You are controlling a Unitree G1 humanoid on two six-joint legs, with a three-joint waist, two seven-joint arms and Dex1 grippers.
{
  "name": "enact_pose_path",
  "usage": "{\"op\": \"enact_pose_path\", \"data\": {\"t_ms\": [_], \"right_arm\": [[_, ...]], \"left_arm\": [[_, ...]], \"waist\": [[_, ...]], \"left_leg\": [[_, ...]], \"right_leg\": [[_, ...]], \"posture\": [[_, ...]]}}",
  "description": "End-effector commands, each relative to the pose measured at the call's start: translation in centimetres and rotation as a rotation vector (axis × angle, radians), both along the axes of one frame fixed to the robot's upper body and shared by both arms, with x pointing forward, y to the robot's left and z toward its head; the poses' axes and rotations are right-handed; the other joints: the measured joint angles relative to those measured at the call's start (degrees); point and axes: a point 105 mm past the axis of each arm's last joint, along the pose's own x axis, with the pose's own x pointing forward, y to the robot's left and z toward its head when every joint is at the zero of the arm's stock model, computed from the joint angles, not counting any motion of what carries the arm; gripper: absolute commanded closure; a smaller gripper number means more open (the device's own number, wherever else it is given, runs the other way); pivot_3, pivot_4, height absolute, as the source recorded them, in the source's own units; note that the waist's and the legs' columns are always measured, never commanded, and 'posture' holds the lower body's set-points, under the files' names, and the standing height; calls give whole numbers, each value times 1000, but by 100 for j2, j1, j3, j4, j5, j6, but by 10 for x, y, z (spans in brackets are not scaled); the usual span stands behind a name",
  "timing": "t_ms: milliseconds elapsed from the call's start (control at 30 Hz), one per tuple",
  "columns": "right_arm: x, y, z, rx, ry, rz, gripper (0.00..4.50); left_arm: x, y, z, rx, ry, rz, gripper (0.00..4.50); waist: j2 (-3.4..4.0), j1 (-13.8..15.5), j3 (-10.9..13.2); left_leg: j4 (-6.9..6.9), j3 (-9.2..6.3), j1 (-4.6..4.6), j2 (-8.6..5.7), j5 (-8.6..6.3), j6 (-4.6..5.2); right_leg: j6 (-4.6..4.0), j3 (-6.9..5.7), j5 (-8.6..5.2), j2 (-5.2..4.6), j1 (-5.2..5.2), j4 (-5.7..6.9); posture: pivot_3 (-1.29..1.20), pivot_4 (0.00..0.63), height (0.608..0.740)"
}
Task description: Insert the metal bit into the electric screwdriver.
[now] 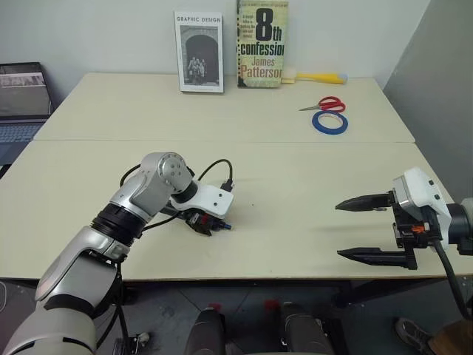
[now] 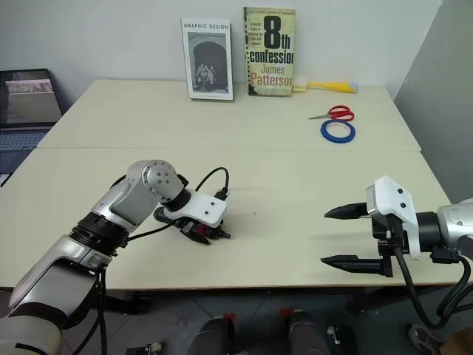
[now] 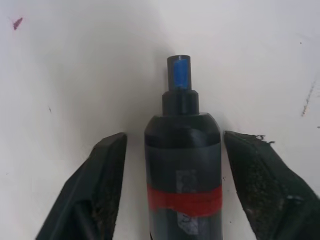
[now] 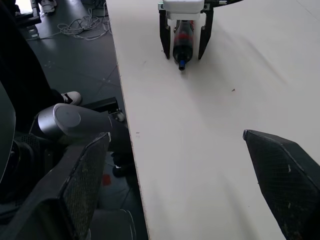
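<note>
The electric screwdriver (image 3: 182,165), a black cylinder with a red band and a small blue tip, lies on the pale table near its front edge. My left gripper (image 1: 207,225) points down over it and is open. Its two black fingers (image 3: 107,170) stand on either side of the body, with a gap on each side. The right wrist view shows the same straddle, with the blue tip (image 4: 182,65) poking out past the fingers. My right gripper (image 1: 339,230) hovers open and empty at the table's front right. The metal bit is out of view.
Two books (image 1: 199,52) lean on the back wall, with a yellow-handled tool (image 1: 319,77) beside them. Red scissors (image 1: 325,103) and a blue tape roll (image 1: 329,123) lie at the back right. A laptop (image 1: 18,100) sits far left. The table's front edge (image 1: 281,278) is close to both grippers.
</note>
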Motion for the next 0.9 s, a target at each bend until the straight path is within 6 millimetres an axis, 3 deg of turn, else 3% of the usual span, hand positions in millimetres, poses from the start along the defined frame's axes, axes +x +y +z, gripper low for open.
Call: {"op": "enact_pose_path", "data": {"t_ms": [33, 133, 467, 700, 900], "right_arm": [[0, 2, 8, 4, -40, 11, 0], [0, 2, 8, 3, -40, 14, 0], [0, 1, 9, -1, -41, 14, 0], [0, -1, 10, -3, -43, 3, 0], [2, -2, 11, -2, -54, -2, 0]], "left_arm": [[0, 10, -5, 52, -2, 30, 2218], [-1, 8, -7, 45, 6, 37, 2841], [-1, -10, 2, -88, -10, 73, 2856], [18, -59, 82, -569, -136, 158, 2856], [22, -96, 117, -916, -205, 213, 2856]], "waist": [[0, 0, 0], [1, 1, 0], [3, 3, -2], [-3, 49, 2], [-5, 0, 4]], "left_leg": [[0, 0, 0, 0, 0, 0], [0, 0, 0, 0, 0, 0], [0, 0, -1, -1, 0, 0], [3, -9, -20, -4, 0, 0], [-7, -9, -17, -4, -1, 0]], "right_leg": [[0, 0, 0, 0, 0, 1], [0, 0, 0, 0, 0, 1], [0, 0, 0, 0, 1, -1], [2, -5, 1, -1, -2, -11], [35, -4, 18, 0, -5, -16]], "posture": [[0, 150, 740], [0, 150, 740], [0, 150, 740], [0, 150, 740], [0, 150, 740]]}}
